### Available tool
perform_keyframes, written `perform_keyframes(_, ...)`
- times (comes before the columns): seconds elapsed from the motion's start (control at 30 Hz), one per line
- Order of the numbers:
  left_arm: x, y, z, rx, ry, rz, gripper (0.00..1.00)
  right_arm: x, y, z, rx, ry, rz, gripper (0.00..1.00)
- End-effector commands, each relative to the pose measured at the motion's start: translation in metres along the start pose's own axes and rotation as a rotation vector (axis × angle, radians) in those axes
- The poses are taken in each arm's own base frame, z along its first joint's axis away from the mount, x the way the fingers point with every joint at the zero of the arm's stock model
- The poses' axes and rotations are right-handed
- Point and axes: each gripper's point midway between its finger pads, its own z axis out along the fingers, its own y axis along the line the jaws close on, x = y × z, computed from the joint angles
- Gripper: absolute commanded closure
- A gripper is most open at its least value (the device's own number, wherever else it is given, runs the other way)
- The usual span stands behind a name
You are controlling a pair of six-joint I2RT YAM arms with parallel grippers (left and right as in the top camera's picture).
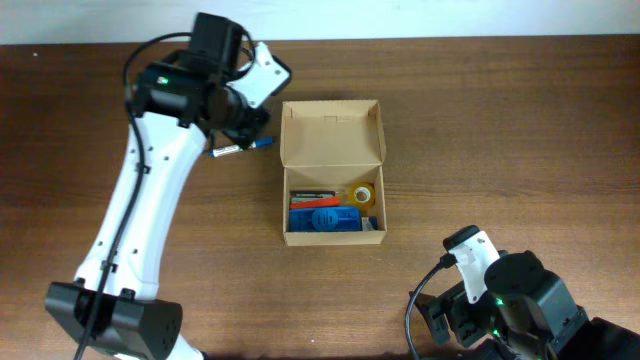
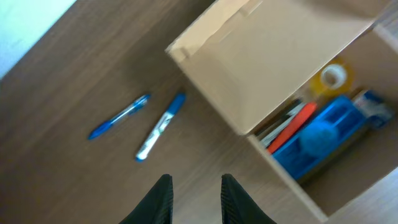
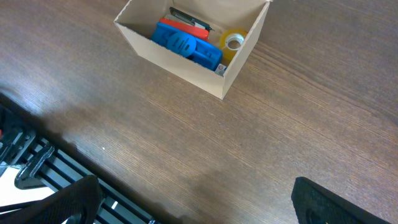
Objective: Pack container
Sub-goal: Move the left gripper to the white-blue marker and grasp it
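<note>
1. overhead view, container [image 1: 332, 128]: tan cardboard box at mid-table, flap lid standing open toward the far edge, touched by neither arm.
2. contents: yellow tape roll [image 1: 362, 193] in the right corner, a blue plastic piece [image 1: 322, 218] along the front, and an orange-red item [image 1: 318, 204] behind it. some room looks left.
3. loose stock: two pens lie on the table just left of the box and apart from it. one is a blue pen [image 2: 119, 117], the other a white-and-blue pen [image 2: 160, 127]. they are near each other, not touching.
4. left gripper [image 2: 196, 199]: hovers above the table near the white-and-blue pen, fingers a little apart, nothing between them.
5. right gripper [image 3: 199, 205]: sits at the near right of the table, well apart from the box, jaws spread wide, empty.
6. step in hand, as judged: the left arm is lining up on a pen to add to the box.
7. next move calls for: lowering with the fingers astride the barrel, crosswise to its length. the gap looks narrow, so the alignment must be true, and the slim pen may roll when nudged.
</note>
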Motion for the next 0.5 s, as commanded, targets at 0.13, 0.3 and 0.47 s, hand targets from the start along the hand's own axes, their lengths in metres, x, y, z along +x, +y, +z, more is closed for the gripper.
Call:
perform_keyframes(0.13,0.030,0.033,0.004,0.015,-0.011,0.260,0.75,-0.003,-0.001,-0.004,0.006,-0.021,0.011,0.01)
perform_keyframes(0.3,0.047,0.056,0.042,0.065,-0.086,0.167,0.53,-0.003,-0.001,-0.004,0.006,-0.021,0.011,0.01)
perform_keyframes(0.47,0.063,0.057,0.095,0.088,-0.075,0.222,0.52,-0.003,-0.001,-0.004,0.006,-0.021,0.011,0.01)
